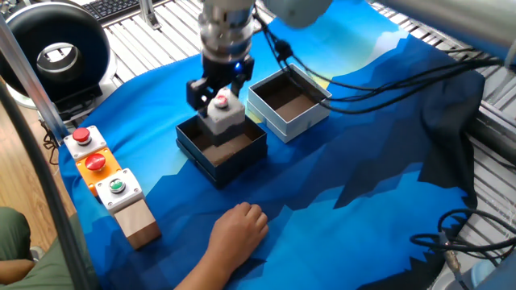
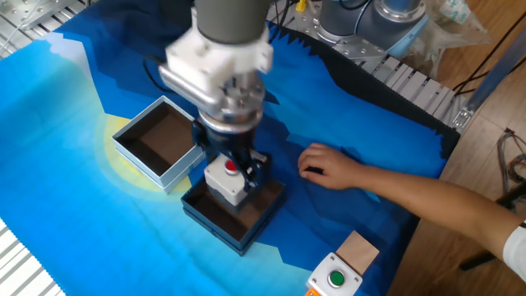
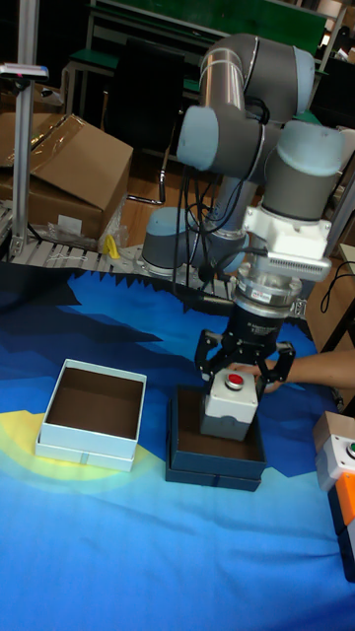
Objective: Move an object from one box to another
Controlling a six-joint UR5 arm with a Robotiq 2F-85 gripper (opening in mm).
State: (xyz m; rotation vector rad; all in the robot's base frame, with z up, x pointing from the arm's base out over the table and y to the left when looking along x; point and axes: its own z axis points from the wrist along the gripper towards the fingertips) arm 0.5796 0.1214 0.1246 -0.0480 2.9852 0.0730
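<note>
My gripper point(image 1: 219, 101) point(image 2: 234, 174) point(image 3: 234, 387) is shut on the white-grey cube with the red button point(image 1: 222, 113) point(image 2: 227, 179) point(image 3: 229, 404). It holds the cube just above the inside of the dark navy box point(image 1: 242, 155) point(image 2: 205, 219) point(image 3: 215, 466), the cube's bottom near the rim. The white box point(image 1: 293, 116) point(image 2: 141, 158) point(image 3: 87, 441) stands empty right beside the navy one, its brown inside showing.
A person's hand point(image 1: 239, 229) point(image 2: 326, 168) rests on the blue cloth close to the navy box. A joined row of red, orange and green button boxes point(image 1: 99, 163) point(image 3: 340, 473) with a wooden block point(image 1: 138, 220) point(image 2: 356, 247) lies at the cloth's edge. Cables point(image 1: 387, 72) hang over the cloth.
</note>
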